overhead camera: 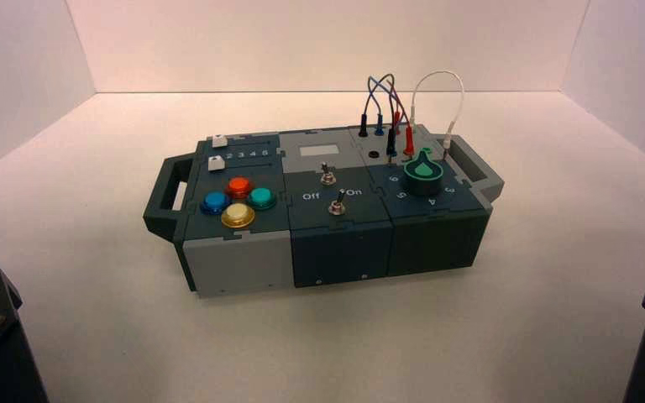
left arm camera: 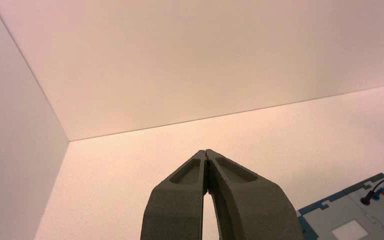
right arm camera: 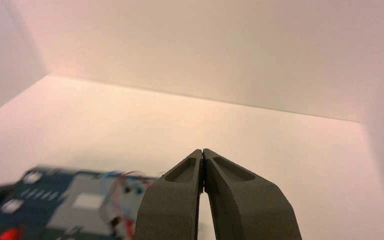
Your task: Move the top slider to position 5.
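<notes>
White, the top slider [overhead camera: 219, 141] is seen at the box's [overhead camera: 243, 260] far left corner, well ahead of both parked grippers; the left gripper [left arm camera: 206, 152] and right gripper [right arm camera: 202, 151] are pressed closed, empty.

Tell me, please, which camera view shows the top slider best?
The high view: the top slider sits unobstructed at the box's far left corner. The right wrist view shows only a blurred white knob; the left wrist view misses it.
</notes>
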Robot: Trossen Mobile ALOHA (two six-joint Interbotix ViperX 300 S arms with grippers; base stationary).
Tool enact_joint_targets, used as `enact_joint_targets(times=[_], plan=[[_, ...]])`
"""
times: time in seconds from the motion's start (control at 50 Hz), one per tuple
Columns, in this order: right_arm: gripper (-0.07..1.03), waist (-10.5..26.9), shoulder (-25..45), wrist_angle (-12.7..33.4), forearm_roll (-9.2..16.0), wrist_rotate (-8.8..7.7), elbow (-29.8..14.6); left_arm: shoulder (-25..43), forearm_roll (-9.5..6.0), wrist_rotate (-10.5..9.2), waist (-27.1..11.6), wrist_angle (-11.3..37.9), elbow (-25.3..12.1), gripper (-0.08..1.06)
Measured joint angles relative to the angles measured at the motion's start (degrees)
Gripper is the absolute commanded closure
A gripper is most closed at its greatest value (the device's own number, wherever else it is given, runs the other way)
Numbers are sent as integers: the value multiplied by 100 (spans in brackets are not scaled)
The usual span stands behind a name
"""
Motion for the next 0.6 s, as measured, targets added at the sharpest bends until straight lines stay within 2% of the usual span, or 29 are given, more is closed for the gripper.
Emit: enact_joint_targets(times=[0.02, 0.16, 0.3, 0.44, 0.48, 0.6], plan=[[99, 0, 0, 0, 0, 0, 0, 0, 0, 9, 0, 18, 0, 101], [99, 677, 562, 220, 26, 9, -229, 44, 0, 9, 0, 114, 0, 101], [99, 1222, 1301, 466, 62, 18, -580, 360, -9, 0, -35, 483, -123, 101], [99, 1503, 1793, 615, 88, 18, -826, 756, -9, 0, -202, 932, -290, 101], [99, 1582, 1978, 642, 97, 18, -896, 1046, -9, 0, -316, 1116, -369, 101], [99, 1556, 2188, 703, 97, 26, -1028, 1433, -9, -9, -492, 1336, -483, 101]])
